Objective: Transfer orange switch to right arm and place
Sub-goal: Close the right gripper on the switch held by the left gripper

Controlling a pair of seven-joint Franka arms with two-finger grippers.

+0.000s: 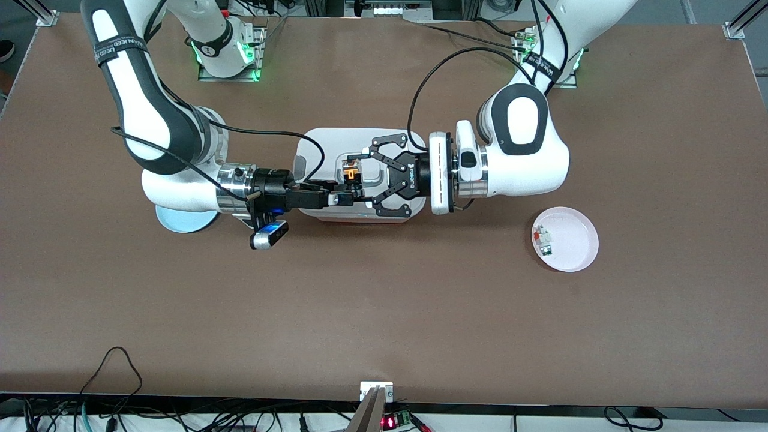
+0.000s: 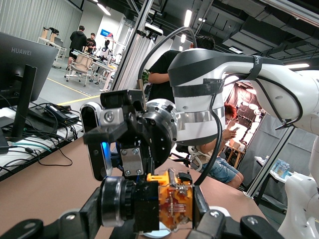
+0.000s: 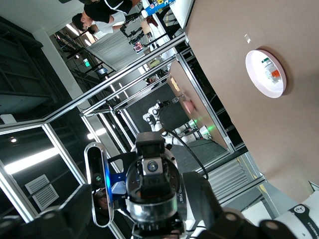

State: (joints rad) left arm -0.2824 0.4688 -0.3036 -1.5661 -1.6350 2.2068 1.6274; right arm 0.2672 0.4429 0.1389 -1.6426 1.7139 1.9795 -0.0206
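Note:
The orange switch [image 1: 351,175] hangs in the air over the white tray [image 1: 318,144], between the two grippers. My left gripper [image 1: 360,179], with black linkage fingers, is shut on it lengthwise. In the left wrist view the switch [image 2: 172,201] spans from one finger to the other, with the silver ring at one end and the orange body at the other. My right gripper [image 1: 354,195], with straight fingers, meets it from the right arm's end of the table. In the right wrist view its fingers stand apart on either side of the switch's ring end [image 3: 149,211].
A pink plate [image 1: 573,240] with small white, red and green pieces [image 1: 543,240] lies toward the left arm's end, nearer the front camera; it also shows in the right wrist view [image 3: 266,72]. A pale blue disc [image 1: 180,222] lies under the right arm.

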